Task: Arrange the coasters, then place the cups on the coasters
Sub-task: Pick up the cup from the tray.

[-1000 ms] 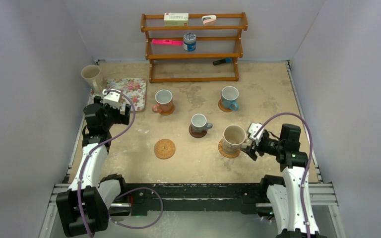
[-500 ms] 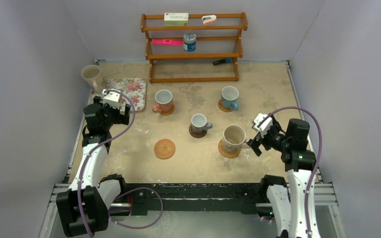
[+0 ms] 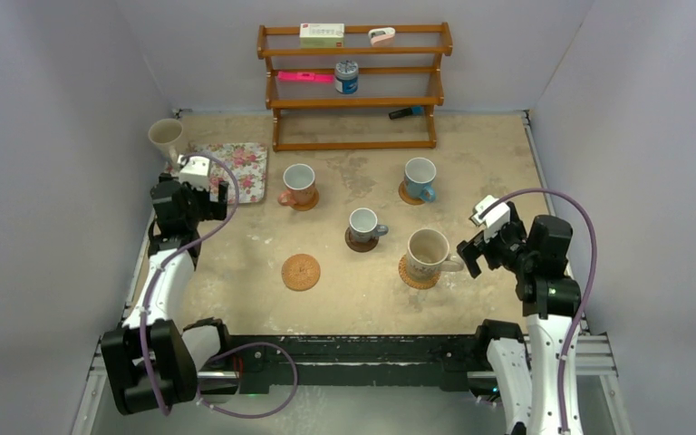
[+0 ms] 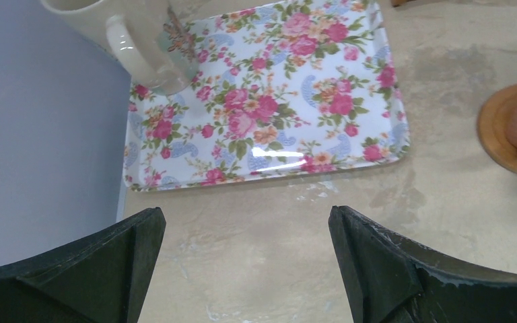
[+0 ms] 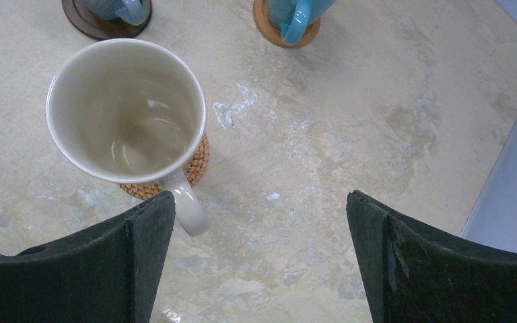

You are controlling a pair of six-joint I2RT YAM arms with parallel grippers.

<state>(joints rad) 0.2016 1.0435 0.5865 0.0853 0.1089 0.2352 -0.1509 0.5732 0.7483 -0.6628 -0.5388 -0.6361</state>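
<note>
Right gripper (image 3: 468,257) has released cream cup (image 3: 427,250); withdrawn.

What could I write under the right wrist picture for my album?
Open right tool beside a cream mug standing on a woven coaster, light blue mug beyond.

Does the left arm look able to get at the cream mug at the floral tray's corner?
Probably yes: its open end effector faces the mug, with only bare tray between them.
</note>
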